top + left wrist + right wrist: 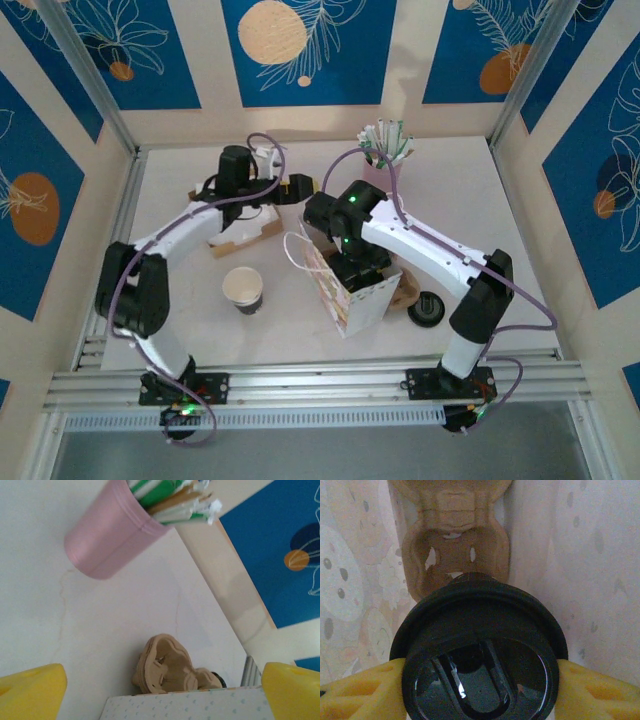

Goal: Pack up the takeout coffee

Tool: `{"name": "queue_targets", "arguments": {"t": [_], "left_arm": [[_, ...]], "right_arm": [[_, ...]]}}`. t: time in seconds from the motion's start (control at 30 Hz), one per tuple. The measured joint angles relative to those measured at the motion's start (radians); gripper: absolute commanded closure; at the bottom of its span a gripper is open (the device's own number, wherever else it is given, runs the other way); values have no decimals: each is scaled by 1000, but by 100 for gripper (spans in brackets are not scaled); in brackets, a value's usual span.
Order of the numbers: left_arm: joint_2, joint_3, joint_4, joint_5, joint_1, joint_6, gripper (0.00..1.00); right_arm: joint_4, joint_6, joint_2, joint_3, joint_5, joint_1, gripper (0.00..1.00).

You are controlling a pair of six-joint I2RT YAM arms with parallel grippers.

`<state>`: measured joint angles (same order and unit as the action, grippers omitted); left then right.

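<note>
On my right wrist camera the coffee (480,630) sits squarely between the yellow fingers (360,692) of the right pincer (480,692). One finger touches each side of the cup at its black lid, so this pincer is closed on the coffee at a middling width. The lid faces the camera. Printed walls of the bag (600,555) rise on both sides, and a brown carrier (455,555) lies beyond the cup between them, so the coffee is inside the bag. From above I see the right arm bent over the bag, which stands upright near the middle of the surface (470,200).

The left pincer (161,692) is wide. Its fingers sit at the lower corners of my left wrist view with nothing between them. It hangs behind the bag, apart from the coffee. A pink cup (110,535) of straws stands ahead of it. A lidless cup (243,290) stands left of the bag, and a loose lid (427,308) lies to its right.
</note>
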<state>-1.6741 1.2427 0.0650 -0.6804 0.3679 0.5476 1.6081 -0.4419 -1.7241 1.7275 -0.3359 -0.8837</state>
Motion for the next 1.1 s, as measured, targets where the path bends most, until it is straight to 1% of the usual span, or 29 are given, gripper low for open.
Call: {"name": "queue_targets", "arguments": {"t": [0.3,0.53,0.63,0.77,0.93,1.1], "left_arm": [[244,-64,-137,178,-14,-8,0],[515,-174,-212,294,-14,-24,0],[597,-207,-244,316,-14,-27,0],[670,-240,-294,326,-14,-35,0],[731,-253,-383,351,-14,-42,0],[765,-290,-411,365,-14,-40,0]], "right_arm": [[-15,11,6,-5,12,2,43],[-33,27,32,-7,25,7,43],[-43,34,42,-7,29,7,43],[-51,42,52,-8,30,7,43],[-56,45,54,-9,30,7,43],[-60,49,54,-9,30,7,43]]}}
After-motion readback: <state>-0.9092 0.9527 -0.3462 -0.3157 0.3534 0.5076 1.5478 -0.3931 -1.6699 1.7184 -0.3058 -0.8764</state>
